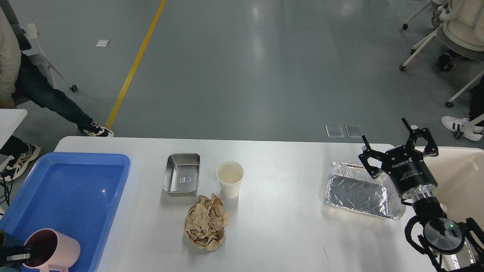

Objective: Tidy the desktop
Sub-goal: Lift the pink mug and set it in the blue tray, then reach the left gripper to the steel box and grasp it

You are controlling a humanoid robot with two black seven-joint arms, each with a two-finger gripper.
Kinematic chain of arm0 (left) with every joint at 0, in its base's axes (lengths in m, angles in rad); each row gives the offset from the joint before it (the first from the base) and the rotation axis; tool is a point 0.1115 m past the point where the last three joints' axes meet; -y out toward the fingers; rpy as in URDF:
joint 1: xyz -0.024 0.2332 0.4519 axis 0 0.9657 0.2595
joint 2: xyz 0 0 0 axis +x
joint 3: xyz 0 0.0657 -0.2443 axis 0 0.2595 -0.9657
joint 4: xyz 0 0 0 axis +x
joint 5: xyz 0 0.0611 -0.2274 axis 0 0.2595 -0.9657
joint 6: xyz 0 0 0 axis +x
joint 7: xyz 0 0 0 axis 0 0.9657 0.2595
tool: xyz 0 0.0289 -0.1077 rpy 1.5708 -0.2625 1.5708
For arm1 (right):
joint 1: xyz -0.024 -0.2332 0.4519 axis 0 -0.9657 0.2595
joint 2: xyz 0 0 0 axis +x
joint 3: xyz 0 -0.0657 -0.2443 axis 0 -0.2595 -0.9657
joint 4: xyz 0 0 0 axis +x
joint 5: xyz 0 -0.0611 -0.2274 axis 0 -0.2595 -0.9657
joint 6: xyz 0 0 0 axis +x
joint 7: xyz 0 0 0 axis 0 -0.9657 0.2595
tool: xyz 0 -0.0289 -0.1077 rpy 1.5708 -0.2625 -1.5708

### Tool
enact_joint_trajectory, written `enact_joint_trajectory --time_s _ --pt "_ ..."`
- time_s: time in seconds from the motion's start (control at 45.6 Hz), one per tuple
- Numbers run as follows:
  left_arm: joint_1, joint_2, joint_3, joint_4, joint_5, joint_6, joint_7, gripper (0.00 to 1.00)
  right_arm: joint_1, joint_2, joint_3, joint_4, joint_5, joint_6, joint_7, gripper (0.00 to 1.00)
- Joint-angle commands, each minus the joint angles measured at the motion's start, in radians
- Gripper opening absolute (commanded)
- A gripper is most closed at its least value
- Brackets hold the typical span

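Our right gripper hangs spread wide over foil tray on desktop. Left gripper clamps pink mug over blue tray.

- The left gripper is running off the near-left edge, its fingers hidden at the pink cup.
- The cream bin is being cropped at the right.

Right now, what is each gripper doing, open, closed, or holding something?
Left gripper: shut on the pink cup, over the blue tray.
Right gripper: open, holding nothing, above the foil tray.
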Motion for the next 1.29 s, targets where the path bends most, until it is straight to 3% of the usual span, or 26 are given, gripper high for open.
enact_joint_trajectory --time_s 0.0,0.175,0.329,0.657,0.92,1.271 --pt "0.002 -0.008 0.000 0.001 -0.002 0.017 -0.002 0.36 -0.002 0.000 0.000 0.000 0.000 0.000 0.000 1.00" --pt "0.001 -0.011 0.000 0.001 -0.002 0.017 -0.011 0.76 -0.003 0.000 0.000 0.000 0.000 0.000 0.000 1.00" --pt "-0.002 -0.001 -0.005 -0.005 -0.001 0.017 -0.013 0.87 -0.003 0.000 0.000 -0.001 0.000 0.000 0.000 1.00" --pt "-0.051 0.119 -0.154 -0.134 0.004 0.014 -0.091 0.89 0.005 0.001 0.000 -0.001 0.000 0.000 0.000 1.00" --pt "-0.085 0.119 -0.204 -0.311 0.005 0.012 -0.091 0.89 0.006 -0.005 0.000 0.000 -0.018 -0.005 0.000 1.00" --pt "-0.142 0.095 -0.333 -0.374 0.002 0.015 -0.091 0.89 0.005 0.000 0.000 -0.001 -0.020 -0.005 0.000 1.00"
